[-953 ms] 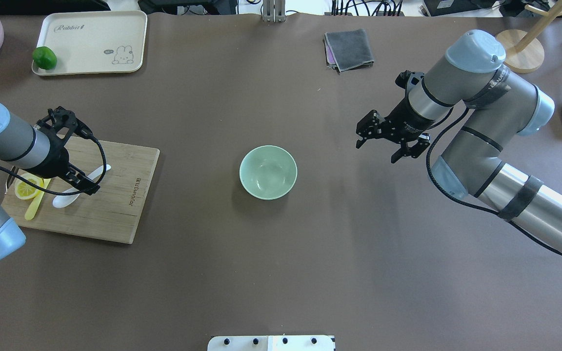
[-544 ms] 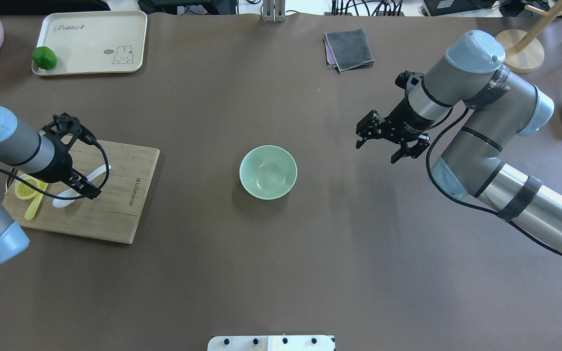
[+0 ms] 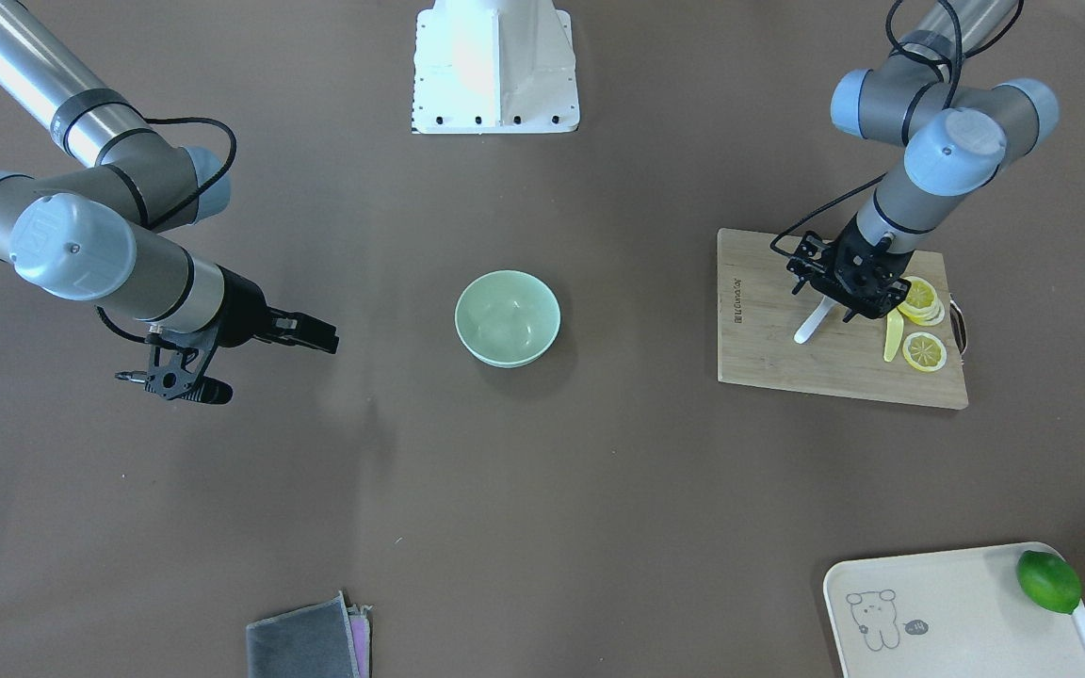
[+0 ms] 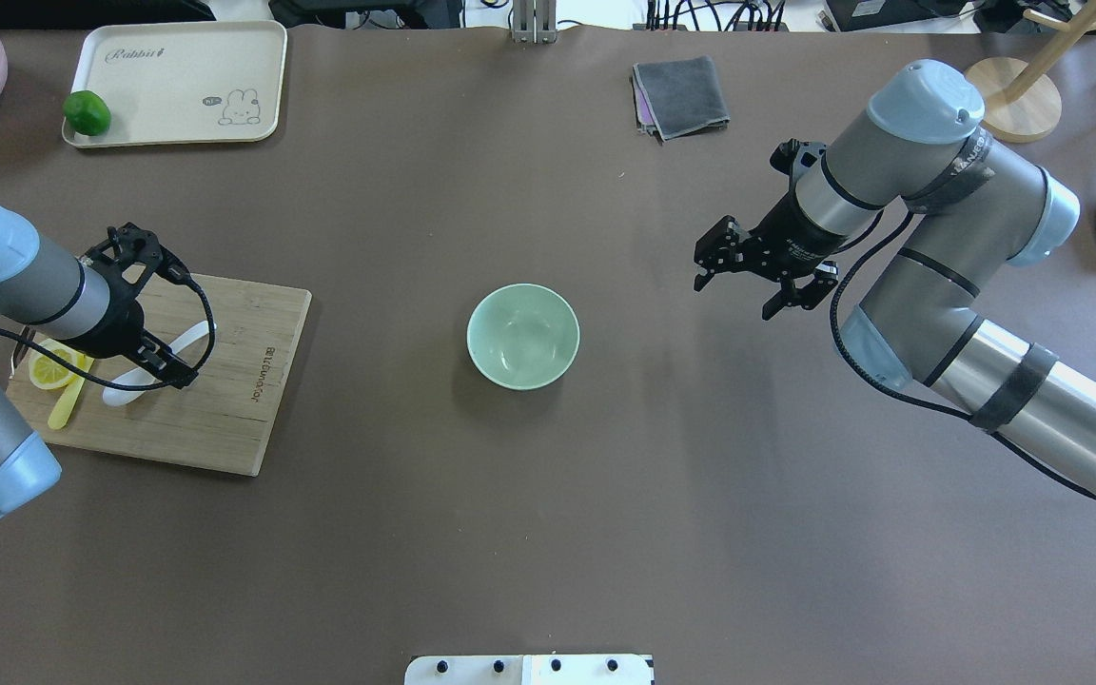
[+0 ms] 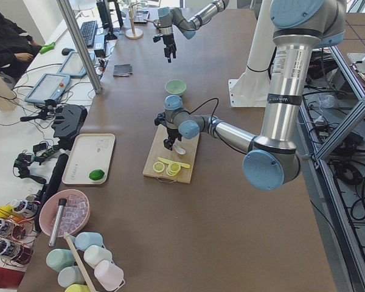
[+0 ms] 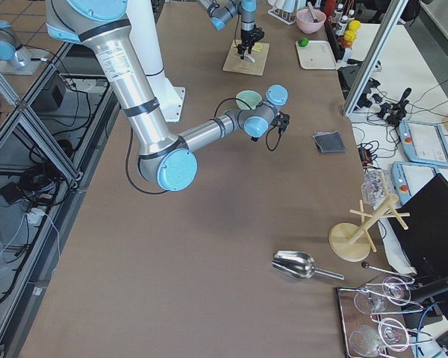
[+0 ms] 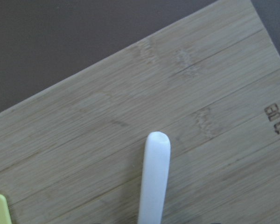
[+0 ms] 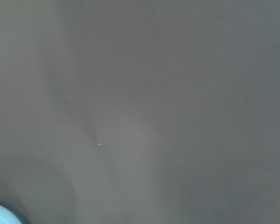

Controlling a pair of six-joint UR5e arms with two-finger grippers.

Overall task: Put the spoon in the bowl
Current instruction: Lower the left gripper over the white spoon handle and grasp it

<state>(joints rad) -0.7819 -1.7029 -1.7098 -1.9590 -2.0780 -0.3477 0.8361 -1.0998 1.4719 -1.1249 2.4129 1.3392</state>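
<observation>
Step in hand: going for the grasp. Left gripper (image 4: 167,366) is low over the small glossy white ceramic soup spoon (image 4: 201,333), which lies on the bamboo cutting board (image 4: 225,419). Its jaws are closing but still well open, so it doesn't grip yet. Right gripper (image 4: 734,295) is spread wide and empty. Next: clamp the handle, lift, carry to the round mint-green bowl (image 4: 548,323), well apart.
</observation>
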